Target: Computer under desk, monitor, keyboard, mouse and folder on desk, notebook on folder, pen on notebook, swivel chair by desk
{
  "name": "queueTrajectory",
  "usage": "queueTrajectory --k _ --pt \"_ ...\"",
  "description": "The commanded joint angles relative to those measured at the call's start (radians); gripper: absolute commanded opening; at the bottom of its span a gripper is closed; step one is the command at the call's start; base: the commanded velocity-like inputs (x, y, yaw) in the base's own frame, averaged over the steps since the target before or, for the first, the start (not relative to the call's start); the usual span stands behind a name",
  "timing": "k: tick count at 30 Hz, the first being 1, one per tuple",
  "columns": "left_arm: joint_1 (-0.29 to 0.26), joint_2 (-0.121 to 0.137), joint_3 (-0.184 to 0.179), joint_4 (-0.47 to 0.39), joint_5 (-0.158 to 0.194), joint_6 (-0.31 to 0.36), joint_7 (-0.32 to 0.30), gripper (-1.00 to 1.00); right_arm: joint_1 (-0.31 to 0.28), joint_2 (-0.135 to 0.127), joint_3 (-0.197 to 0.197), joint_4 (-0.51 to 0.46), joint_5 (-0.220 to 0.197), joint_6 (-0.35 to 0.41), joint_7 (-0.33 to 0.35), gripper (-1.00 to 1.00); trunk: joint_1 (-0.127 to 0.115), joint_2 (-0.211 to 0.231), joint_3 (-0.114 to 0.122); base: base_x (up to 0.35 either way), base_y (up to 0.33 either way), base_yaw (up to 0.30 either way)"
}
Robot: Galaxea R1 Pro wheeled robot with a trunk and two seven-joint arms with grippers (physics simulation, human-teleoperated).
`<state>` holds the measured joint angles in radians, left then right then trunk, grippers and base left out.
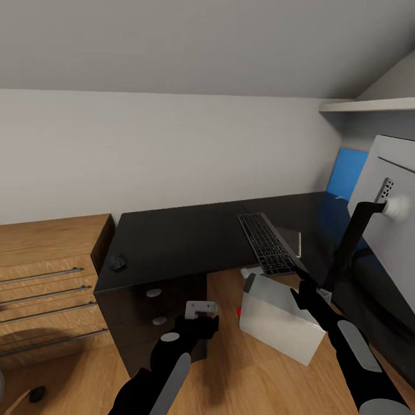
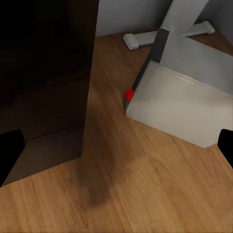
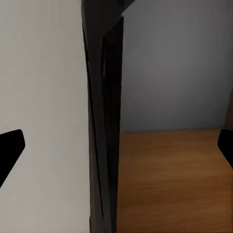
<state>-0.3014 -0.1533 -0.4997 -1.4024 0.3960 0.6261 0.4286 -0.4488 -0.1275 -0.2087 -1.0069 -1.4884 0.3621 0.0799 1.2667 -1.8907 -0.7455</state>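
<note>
The black glossy desk carries the keyboard near its inner corner and the small dark mouse at its left front corner. On the right wing, the monitor shows me its grey-white back and black stand. The grey-white computer, with a red dot, lies on the wood floor by the desk. Low in front of the desk's dark side, my left gripper is open. Close to the stand's foot my right gripper is open. A grey-white surface and a black strip lie before it.
A light wooden drawer unit stands left of the desk. A blue wall panel and a white shelf are at the back right. A white desk foot lies behind the computer. A small dark object sits on the floor.
</note>
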Motion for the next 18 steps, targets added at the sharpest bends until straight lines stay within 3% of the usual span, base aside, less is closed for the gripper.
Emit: queueTrajectory --k 1,11,18 --pt "-0.001 0.000 -0.001 -0.001 0.011 0.002 0.010 1.00 -0.001 0.000 -0.002 0.000 -0.004 0.006 0.001 1.00 0.000 0.000 -0.001 0.000 0.000 0.000" --pt "-0.001 0.004 0.000 0.001 0.011 0.002 0.008 1.00 -0.001 0.000 0.001 0.001 -0.003 0.006 0.001 1.00 0.000 0.000 -0.001 0.004 0.002 0.000" --pt "-0.001 0.004 0.000 0.004 0.011 0.001 0.008 1.00 -0.001 0.000 0.004 0.001 -0.003 0.006 0.001 1.00 0.000 0.000 -0.001 0.100 0.054 0.000"
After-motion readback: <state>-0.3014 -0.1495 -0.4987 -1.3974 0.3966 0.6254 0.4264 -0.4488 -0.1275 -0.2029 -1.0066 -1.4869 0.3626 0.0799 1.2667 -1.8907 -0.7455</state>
